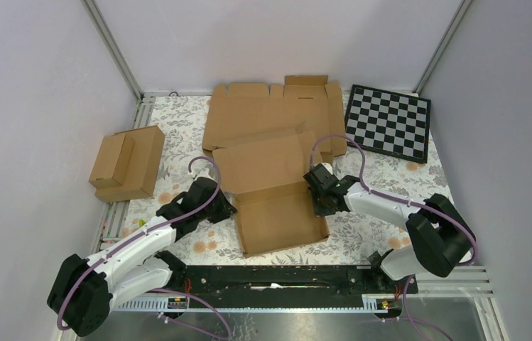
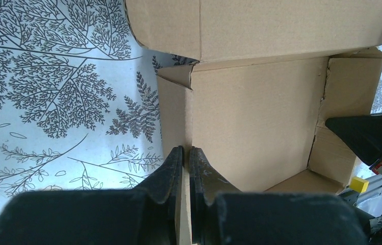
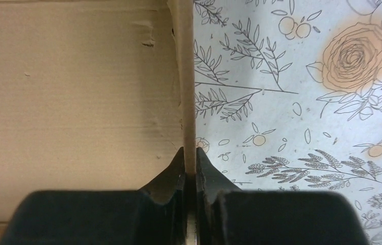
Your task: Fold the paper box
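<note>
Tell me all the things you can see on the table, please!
paper box: one, brown, middle of the table, lid open toward the back
flat cardboard sheet: one, brown, behind the paper box
small boxes: two joined, brown, far left
checkerboard: one, black and white, back right
tablecloth: one, pale with flower and leaf drawings, under everything
left arm, right arm: two, white and black with purple cables, reaching in from the near edge
left claw: one, black, shut on the box's left wall
right claw: one, black, shut on the box's right wall
</note>
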